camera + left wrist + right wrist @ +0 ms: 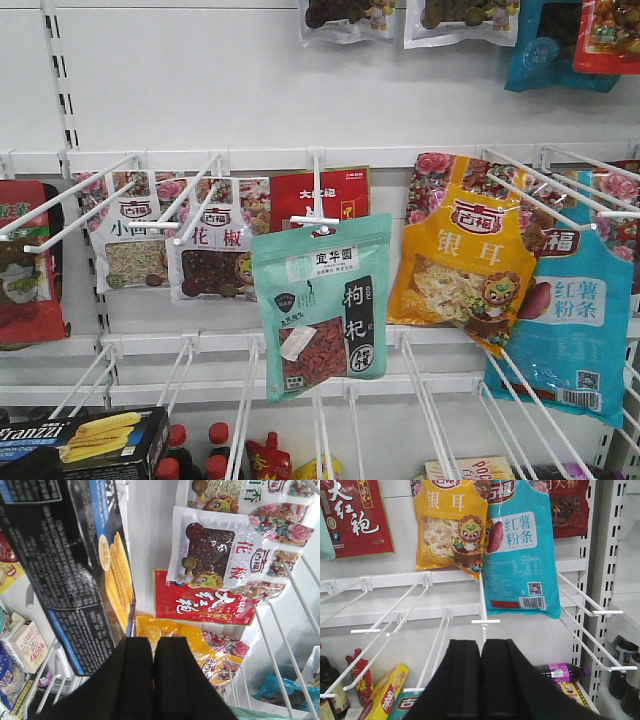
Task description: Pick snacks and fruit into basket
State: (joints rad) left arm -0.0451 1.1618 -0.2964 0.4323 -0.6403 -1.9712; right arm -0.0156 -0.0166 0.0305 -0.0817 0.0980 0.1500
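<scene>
You see the mint-green flat pouch with a red berries window (322, 305) hanging from a white wire hook (317, 190). Below and left of it sits the black-and-blue "Franzzi" box (105, 440), and just right of it hangs an orange pouch (460, 260). Your left gripper (152, 641) and right gripper (481, 642) each have their fingers pressed together, with nothing between them.

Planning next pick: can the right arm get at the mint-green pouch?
Likely yes: mint-green pouch hangs frontmost on its peg, unobstructed; right gripper is shut, facing the teal pouch.
</scene>
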